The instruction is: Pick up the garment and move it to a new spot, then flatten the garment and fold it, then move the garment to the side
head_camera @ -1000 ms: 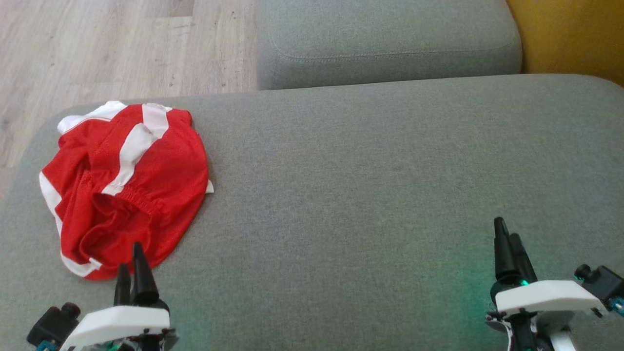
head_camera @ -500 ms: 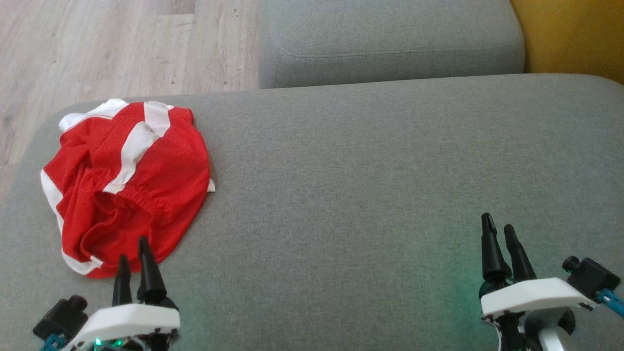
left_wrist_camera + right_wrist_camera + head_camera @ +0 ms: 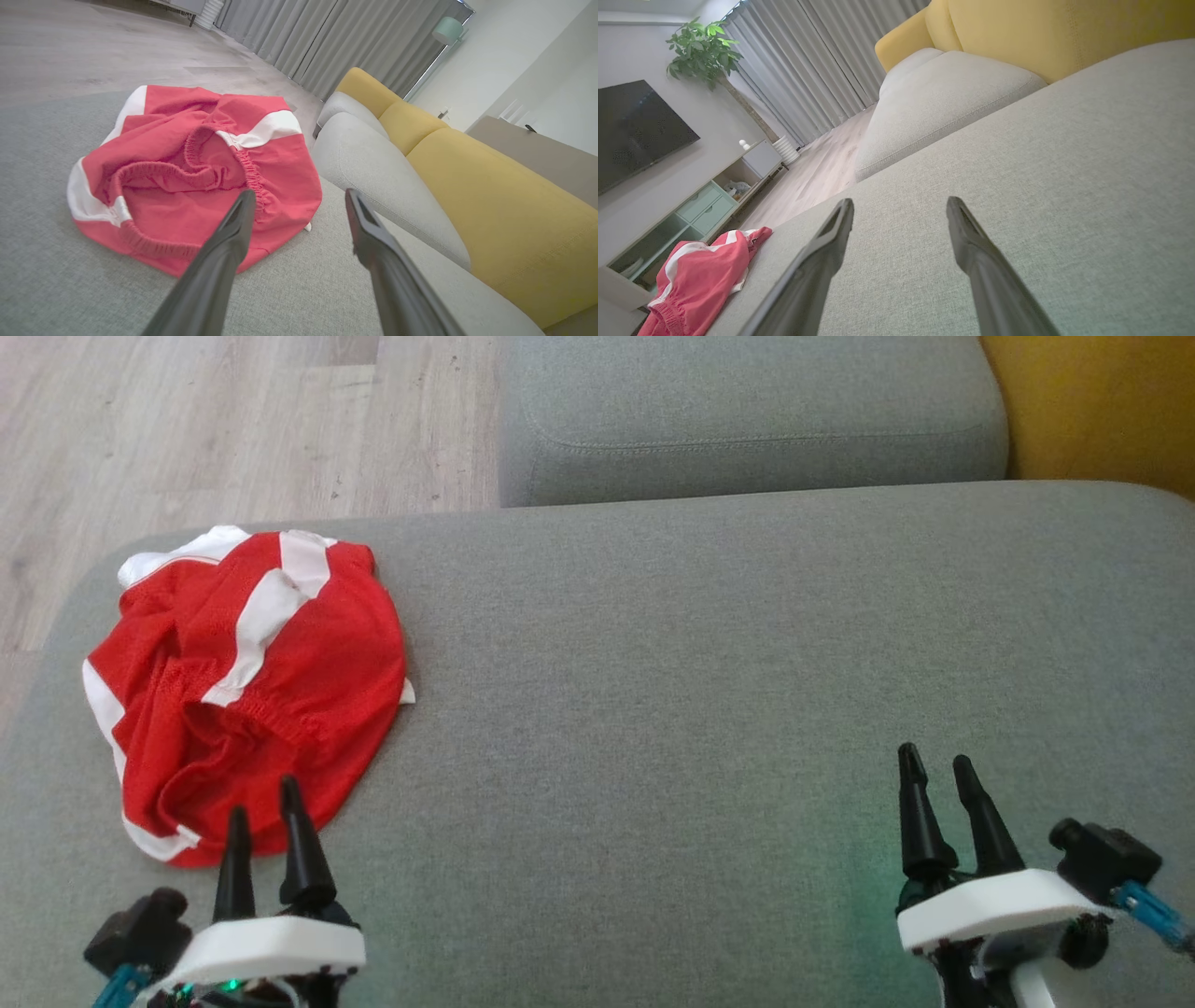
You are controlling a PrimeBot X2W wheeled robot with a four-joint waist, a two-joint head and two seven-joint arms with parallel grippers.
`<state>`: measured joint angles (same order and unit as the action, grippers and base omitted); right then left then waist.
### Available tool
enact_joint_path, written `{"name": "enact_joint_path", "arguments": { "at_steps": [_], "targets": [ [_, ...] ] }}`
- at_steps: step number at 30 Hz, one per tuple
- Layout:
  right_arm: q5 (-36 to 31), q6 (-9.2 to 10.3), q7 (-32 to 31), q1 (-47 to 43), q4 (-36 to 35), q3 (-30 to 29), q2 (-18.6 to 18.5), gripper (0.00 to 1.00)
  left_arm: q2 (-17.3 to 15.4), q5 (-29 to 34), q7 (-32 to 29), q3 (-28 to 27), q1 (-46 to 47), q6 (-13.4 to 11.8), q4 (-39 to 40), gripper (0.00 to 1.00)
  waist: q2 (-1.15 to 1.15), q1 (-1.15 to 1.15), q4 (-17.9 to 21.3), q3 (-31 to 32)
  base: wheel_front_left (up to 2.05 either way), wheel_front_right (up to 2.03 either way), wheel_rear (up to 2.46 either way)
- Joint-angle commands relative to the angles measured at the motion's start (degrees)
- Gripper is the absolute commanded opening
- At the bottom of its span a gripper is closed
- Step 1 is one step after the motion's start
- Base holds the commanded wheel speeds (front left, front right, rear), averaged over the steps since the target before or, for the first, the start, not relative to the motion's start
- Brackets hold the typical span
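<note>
The garment (image 3: 271, 681) is a crumpled pair of red shorts with white stripes and an elastic waistband, lying near the left end of the grey cushion (image 3: 709, 653). In the left wrist view the garment (image 3: 187, 168) lies just beyond my fingertips. My left gripper (image 3: 265, 801) hovers at the garment's near edge, open, with nothing between its fingers. My right gripper (image 3: 935, 761) is far to the right over bare cushion, also open and empty. The right wrist view shows the garment (image 3: 705, 275) at its lower left, far from my right gripper (image 3: 900, 201).
A second grey cushion (image 3: 747, 411) lies behind the first one. A yellow backrest (image 3: 1092, 401) stands at the far right. Wooden floor (image 3: 205, 429) lies beyond the cushion's left and far edges. A TV (image 3: 635, 130), a low cabinet (image 3: 705, 200) and a plant (image 3: 700, 51) stand across the room.
My right gripper has drifted left, and its two fingers now show apart side by side. My left gripper shifted slightly right at the garment's near edge. The garment has not moved.
</note>
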<state>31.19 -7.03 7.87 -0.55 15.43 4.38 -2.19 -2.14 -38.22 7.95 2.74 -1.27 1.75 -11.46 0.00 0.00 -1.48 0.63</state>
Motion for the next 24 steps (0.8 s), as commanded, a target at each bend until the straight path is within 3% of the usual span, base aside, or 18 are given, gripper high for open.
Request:
{"name": "enact_joint_path", "arguments": {
  "at_steps": [1, 24],
  "targets": [
    [-1.83, -0.33, 0.87, 3.15, -2.25, 1.37, -0.51, 1.00, -0.58, 1.75, 0.75, -0.70, 2.04, 0.11, 2.14, 1.00, 0.00, 0.00, -0.04, 0.09, 0.00, 0.00, 0.00],
    [-18.00, -0.41, 4.76, 2.70, -2.28, 4.41, -0.62, 1.00, -0.68, 17.20, 4.67, 1.87, 1.11, -0.05, 2.65, 1.00, 0.00, 0.00, -0.45, 1.59, 0.00, 0.00, 0.00]
  ]
}}
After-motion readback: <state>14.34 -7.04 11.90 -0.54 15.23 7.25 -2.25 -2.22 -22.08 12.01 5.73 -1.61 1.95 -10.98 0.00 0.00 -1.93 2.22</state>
